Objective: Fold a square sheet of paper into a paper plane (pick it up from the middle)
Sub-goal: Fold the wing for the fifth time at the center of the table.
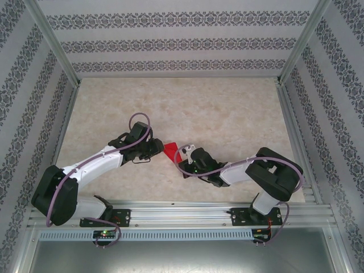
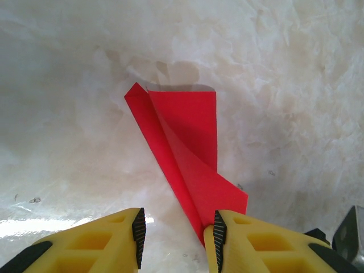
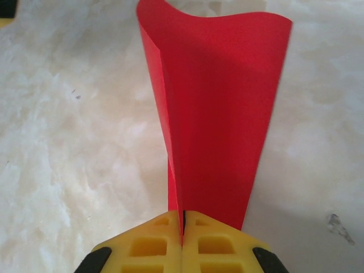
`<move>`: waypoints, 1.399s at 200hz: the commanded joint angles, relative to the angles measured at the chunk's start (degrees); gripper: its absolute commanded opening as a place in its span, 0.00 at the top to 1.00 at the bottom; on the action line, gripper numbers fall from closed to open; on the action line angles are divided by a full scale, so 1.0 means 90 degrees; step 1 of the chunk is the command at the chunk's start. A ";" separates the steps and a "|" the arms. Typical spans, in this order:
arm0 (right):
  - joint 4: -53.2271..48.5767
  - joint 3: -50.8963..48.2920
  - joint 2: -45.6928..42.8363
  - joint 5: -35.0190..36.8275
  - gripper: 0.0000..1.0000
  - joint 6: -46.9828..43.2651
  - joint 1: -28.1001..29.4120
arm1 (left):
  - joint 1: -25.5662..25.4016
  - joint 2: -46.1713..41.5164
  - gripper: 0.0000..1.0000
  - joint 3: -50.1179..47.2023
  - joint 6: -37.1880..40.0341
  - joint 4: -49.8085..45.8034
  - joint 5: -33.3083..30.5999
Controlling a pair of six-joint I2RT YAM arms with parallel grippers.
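On the pale table (image 1: 227,108), seen from above, the sheet of paper (image 1: 170,151) shows as a small red wedge between my two wrists. My left gripper (image 1: 153,149) is just beside it on one side and my right gripper (image 1: 185,161) on the other.

From my left wrist, the sheet of paper (image 2: 187,136) is doubled over, one flap curling off the layer beneath. Its near corner reaches into the gap beside one of my fingers (image 2: 227,239). My left jaws stand apart and clamp nothing.

From my right wrist, my right gripper (image 3: 183,219) is pinched tight on the sheet's near edge, and the paper fans away from there, bowed rather than flat.

I judge the work to be late. Several folds are in, with a long creased body narrowing toward the nose. The nose folds and the centre crease are done; only the wings and the finishing are left.
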 commanded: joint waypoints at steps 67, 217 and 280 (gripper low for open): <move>0.0265 -0.0073 0.0271 -0.0547 0.94 0.0526 -0.0238 | 0.0068 0.0274 0.58 -0.0171 -0.0043 0.0838 0.0723; -0.0080 0.0345 0.0758 -0.2111 0.92 0.1905 -0.0989 | 0.0018 0.1004 0.60 -0.0383 -0.0105 0.1931 0.1653; -0.0243 0.0334 0.0755 -0.2100 0.92 0.2025 -0.1107 | -0.0177 0.1595 0.60 -0.0268 -0.0141 0.2977 0.2231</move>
